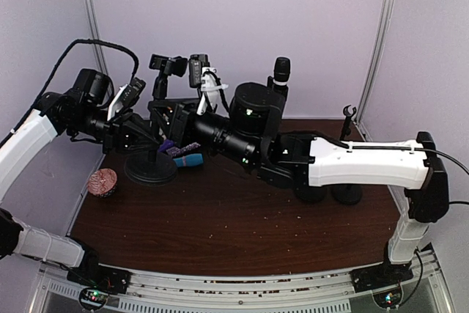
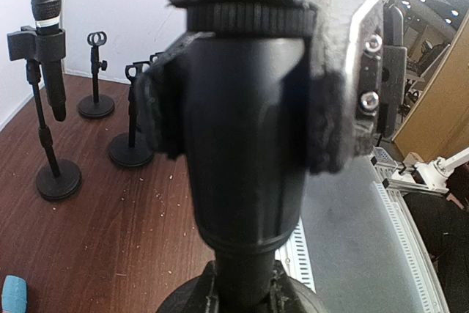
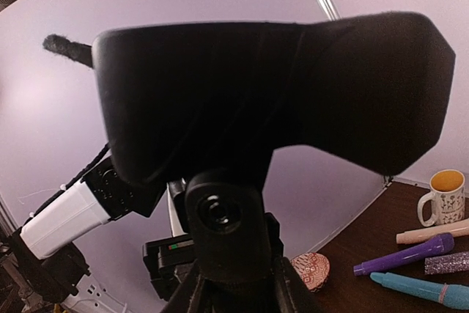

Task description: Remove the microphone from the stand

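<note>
Two arms meet at the stand (image 1: 150,168) over the far left of the table (image 1: 220,232), so the step in hand looks like a handover of the lifted stand from the left claw to the right. The left claw (image 2: 249,108) is clamped on the stand's dark stem, its pads (image 2: 335,108) pressed to either side, holding it up. The right claw (image 1: 207,91) sits at the stand's top, on its stem, just under the empty clip (image 1: 165,64). Whether that claw has closed on it I cannot tell: its wrist view is filled by a black shape (image 3: 271,93) too close to read. The next move calls for a firm hold on the stem by the right claw, then a release by the left, so that the right can carry the stand away and set it down.
</note>
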Robot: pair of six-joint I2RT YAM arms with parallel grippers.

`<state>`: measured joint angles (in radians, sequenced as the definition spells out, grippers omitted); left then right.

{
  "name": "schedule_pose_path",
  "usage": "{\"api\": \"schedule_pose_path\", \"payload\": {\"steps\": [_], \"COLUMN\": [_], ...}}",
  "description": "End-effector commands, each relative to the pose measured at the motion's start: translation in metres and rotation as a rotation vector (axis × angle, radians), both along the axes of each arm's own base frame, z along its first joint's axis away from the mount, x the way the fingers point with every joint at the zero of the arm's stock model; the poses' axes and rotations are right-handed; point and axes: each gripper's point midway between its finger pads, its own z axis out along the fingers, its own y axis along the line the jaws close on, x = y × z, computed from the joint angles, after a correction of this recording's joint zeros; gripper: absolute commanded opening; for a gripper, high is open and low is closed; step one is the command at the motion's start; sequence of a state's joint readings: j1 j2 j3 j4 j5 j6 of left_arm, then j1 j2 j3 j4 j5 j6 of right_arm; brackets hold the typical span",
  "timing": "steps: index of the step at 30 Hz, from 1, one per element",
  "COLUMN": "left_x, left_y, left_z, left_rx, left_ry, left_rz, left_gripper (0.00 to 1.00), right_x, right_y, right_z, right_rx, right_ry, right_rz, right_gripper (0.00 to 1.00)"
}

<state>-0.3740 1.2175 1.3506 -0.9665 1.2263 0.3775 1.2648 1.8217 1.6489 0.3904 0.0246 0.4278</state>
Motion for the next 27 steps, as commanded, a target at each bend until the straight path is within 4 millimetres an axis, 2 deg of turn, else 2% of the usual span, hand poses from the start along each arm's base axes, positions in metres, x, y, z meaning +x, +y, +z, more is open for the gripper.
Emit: {"api": "schedule_pose_path", "payload": {"steps": [1, 6, 8, 11, 12, 15, 17, 18, 20, 23, 27], "left_x": [-0.001, -0.004, -0.007, -0.007, -0.007, 0.002, 0.015, 0.02, 0.028, 0.037, 0.044], "left_y": [-0.001, 0.001, 0.001, 0.002, 0.002, 0.002, 0.006, 0.007, 0.013, 0.021, 0.029], "left_z": [0.02, 0.018, 0.017, 0.011, 0.009, -0.001, -0.015, -0.02, -0.028, -0.032, -0.037], "left_rx": [-0.042, -0.036, -0.03, -0.016, -0.01, 0.036, 0.113, 0.144, 0.181, 0.197, 0.228], "left_ry": [-0.101, -0.101, -0.111, -0.113, -0.109, -0.095, -0.104, -0.109, -0.113, -0.106, -0.118], "left_rz": [-0.015, -0.021, -0.03, -0.032, -0.028, 0.007, 0.068, 0.094, 0.134, 0.177, 0.217], "left_gripper": [0.0, 0.0, 0.0, 0.0, 0.04, 0.38, 0.67, 0.74, 0.79, 0.93, 0.94], "right_x": [-0.01, -0.011, -0.014, -0.016, -0.014, -0.003, 0.011, 0.022, 0.04, 0.067, 0.095], "right_y": [0.011, 0.015, 0.015, 0.015, 0.013, 0.0, -0.018, -0.033, -0.06, -0.108, -0.175], "right_z": [-0.012, -0.01, -0.012, -0.018, -0.02, -0.029, -0.042, -0.056, -0.079, -0.116, -0.159], "right_rx": [-0.021, -0.051, -0.059, -0.088, -0.098, -0.13, -0.161, -0.184, -0.22, -0.279, -0.348], "right_ry": [0.01, -0.024, -0.044, -0.069, -0.073, -0.09, -0.097, -0.089, -0.078, -0.063, -0.042], "right_rz": [0.033, 0.039, 0.058, 0.062, 0.05, -0.036, -0.14, -0.208, -0.323, -0.501, -0.717], "right_gripper": [0.24, 0.17, 0.13, 0.0, 0.0, 0.0, 0.0, 0.0, 0.0, 0.0, 0.0]}}
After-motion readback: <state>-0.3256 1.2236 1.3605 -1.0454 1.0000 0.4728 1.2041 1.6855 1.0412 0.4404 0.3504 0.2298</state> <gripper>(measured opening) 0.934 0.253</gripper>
